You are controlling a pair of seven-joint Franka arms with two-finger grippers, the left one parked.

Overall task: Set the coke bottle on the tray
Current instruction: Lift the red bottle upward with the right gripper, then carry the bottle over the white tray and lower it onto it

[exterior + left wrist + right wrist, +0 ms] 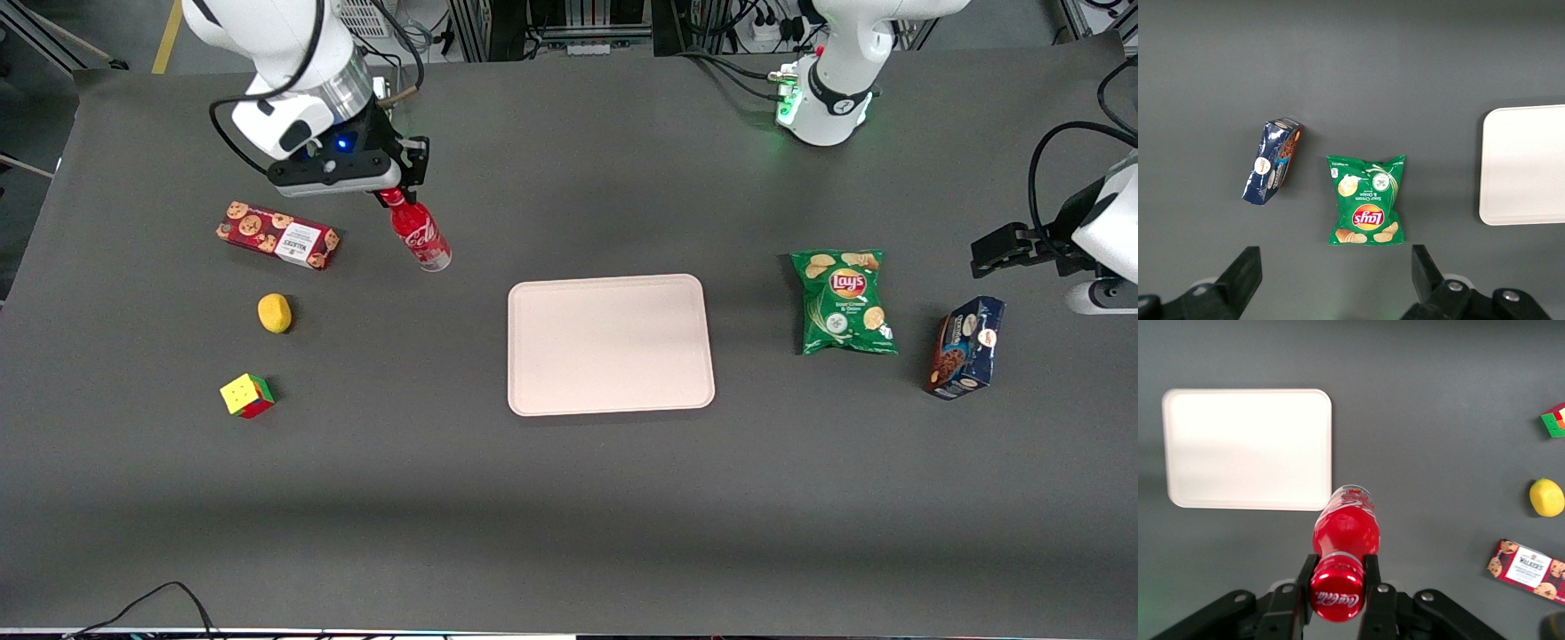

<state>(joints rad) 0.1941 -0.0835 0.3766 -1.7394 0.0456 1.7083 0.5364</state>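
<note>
**Bottle gripped by its neck**

We read "Coca-Cola" in white script on the coke bottle (419, 233), "Walkers" on the cookie box (278, 236), "Lay's" on the green chip bag (843, 300). Our hand (1338, 577) is clamped on the bottle just under the cap. The bottle hangs cap up, base tilted toward the tray (610, 343), above the bench (569, 498).

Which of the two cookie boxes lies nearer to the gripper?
The red box, beside the gripper that holds the coke bottle. The blue box lies toward the parked arm's end.
</note>
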